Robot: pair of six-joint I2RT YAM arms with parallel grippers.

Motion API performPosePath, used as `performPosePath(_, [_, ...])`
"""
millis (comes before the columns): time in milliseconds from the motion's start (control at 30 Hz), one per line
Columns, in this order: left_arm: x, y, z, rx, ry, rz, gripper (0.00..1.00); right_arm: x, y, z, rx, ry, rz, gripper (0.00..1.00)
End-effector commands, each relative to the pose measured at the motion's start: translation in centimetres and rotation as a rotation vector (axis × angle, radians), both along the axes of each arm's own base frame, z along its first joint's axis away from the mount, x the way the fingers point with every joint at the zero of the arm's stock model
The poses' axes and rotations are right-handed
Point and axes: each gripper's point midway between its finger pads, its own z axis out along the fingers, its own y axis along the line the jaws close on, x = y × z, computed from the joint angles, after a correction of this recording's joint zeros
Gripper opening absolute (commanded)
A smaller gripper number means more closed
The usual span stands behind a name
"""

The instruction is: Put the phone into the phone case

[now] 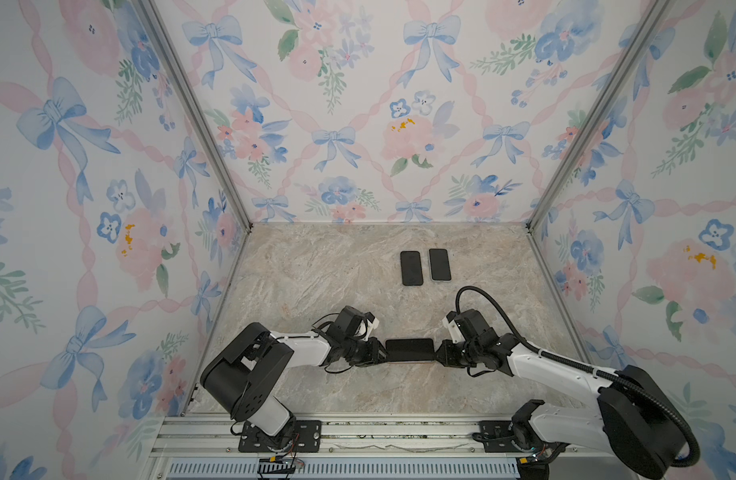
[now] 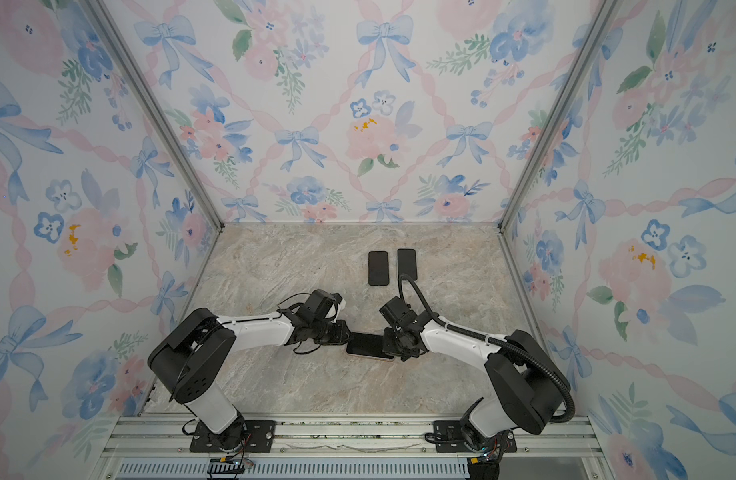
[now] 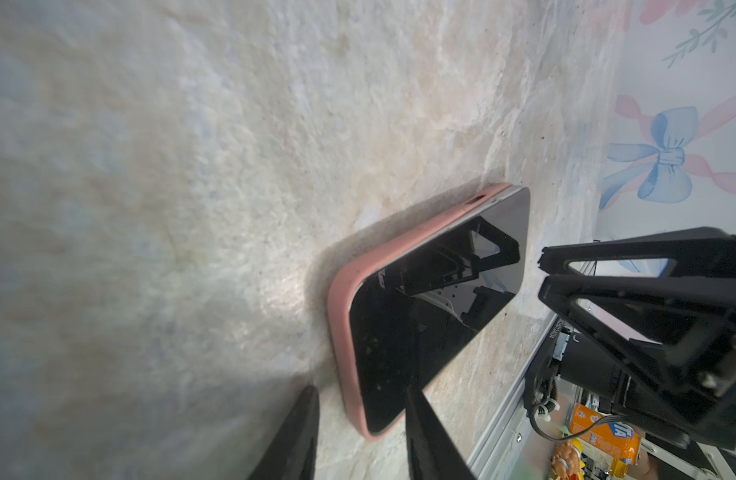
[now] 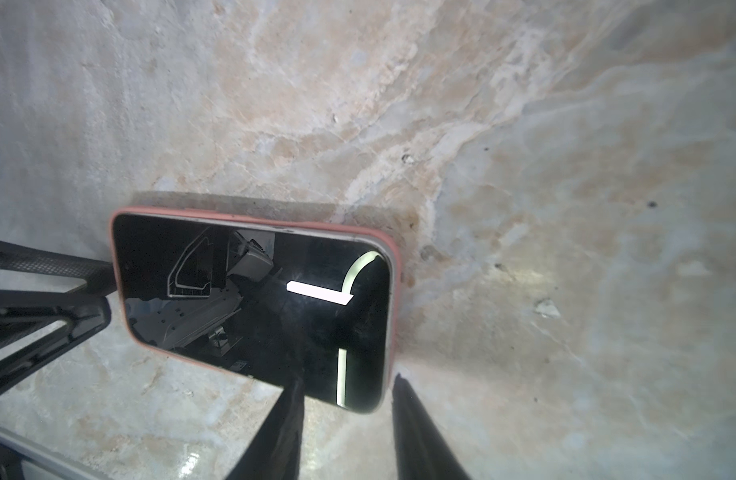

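A beige marble-patterned tabletop (image 1: pixel 316 291) is walled by pastel floral-and-bow wallpaper (image 1: pixel 358 104); two dark flat slabs (image 1: pixel 411 268) lie toward 12 o'clock. Lettering on an orange packet (image 3: pixel 599 432) in the left wrist view is too cut off to read. Toward 6 o'clock the black-screened phone (image 1: pixel 410 349) lies in the pink case (image 3: pixel 341 316), with the left gripper (image 3: pixel 360 390) at its 9 o'clock end and the right gripper (image 4: pixel 345 378) at 3 o'clock, both with fingers apart astride a corner.

Marble table (image 1: pixel 316 270), pink-cased phone (image 1: pixel 410 350), two black slabs (image 1: pixel 411 268)

marble tabletop (image 1: pixel 316 270), floral walls (image 1: pixel 358 104), two dark slabs (image 1: pixel 411 268)
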Motion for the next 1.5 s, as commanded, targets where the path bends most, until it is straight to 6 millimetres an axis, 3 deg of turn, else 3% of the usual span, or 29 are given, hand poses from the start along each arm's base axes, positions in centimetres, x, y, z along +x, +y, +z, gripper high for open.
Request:
performPosePath(0, [-2.8, -1.6, 0.3, -0.094, 0.097, -0.076, 0.28, -1.4, 3.7, -1.7, 0.131, 0.045, 0.073, 0.21])
performPosePath(367, [-2.9, -3.3, 1.7, -0.217, 0.108, -0.094, 0.31, -2.4, 5.5, -3.1, 0.177, 0.079, 0.076, 0.18])
performPosePath(400, [-3.6, -2.9, 0.9, -0.212, 0.131, -0.091, 0.31, -2.4, 5.6, -3.3, 0.177, 0.081, 0.075, 0.18])
performPosePath(600, [-4.0, -3.2, 0.9, -0.247, 0.146, -0.093, 0.3, -2.6, 7.0, -3.2, 0.209, 0.078, 0.088, 0.14])
performPosePath(933, [-4.2, -3.2, 0.9, -0.261, 0.151, -0.091, 0.28, -3.3, 7.6, -4.8, 0.207, 0.112, 0.088, 0.1])
performPosePath(1033, [-4.2, -2.6, 0.9, -0.257, 0.145, -0.081, 0.28, -3.0, 6.8, -3.8, 0.174, 0.094, 0.096, 0.1])
performPosePath(1233, [-4.4, 0.7, -0.3, -0.139, 0.142, -0.035, 0.3, -1.2, 2.5, -0.2, 0.006, -0.004, 0.105, 0.2])
performPosePath(1467, [-5.2, 2.5, -1.3, -0.074, 0.165, -0.014, 0.35, -0.9, 0.4, 1.8, -0.022, -0.054, 0.098, 0.32])
